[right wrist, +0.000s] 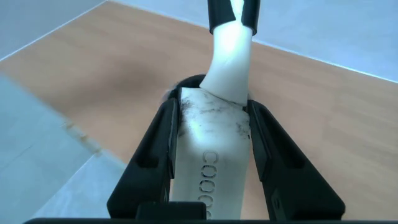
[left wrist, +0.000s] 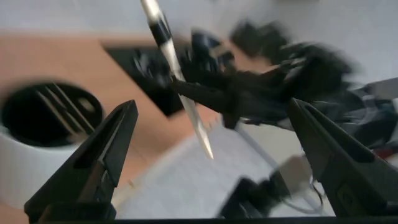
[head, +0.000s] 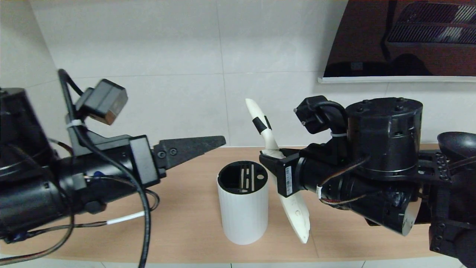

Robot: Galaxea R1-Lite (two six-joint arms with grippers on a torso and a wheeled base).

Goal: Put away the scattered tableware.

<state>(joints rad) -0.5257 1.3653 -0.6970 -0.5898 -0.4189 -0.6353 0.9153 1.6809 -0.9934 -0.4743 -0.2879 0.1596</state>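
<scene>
Knife (head: 296, 214), white with a black band on its handle, is held tilted over the table (head: 186, 223), pinched where handle meets blade by the right gripper (head: 279, 169). Its handle points up toward 11 o'clock and its blade tip down toward 5 o'clock. It lies at 3 o'clock of a white cylindrical holder (head: 243, 208), just beside it. At 10 o'clock of the holder, the left gripper (head: 221, 141) hovers, fingers spread wide, holding nothing.
</scene>
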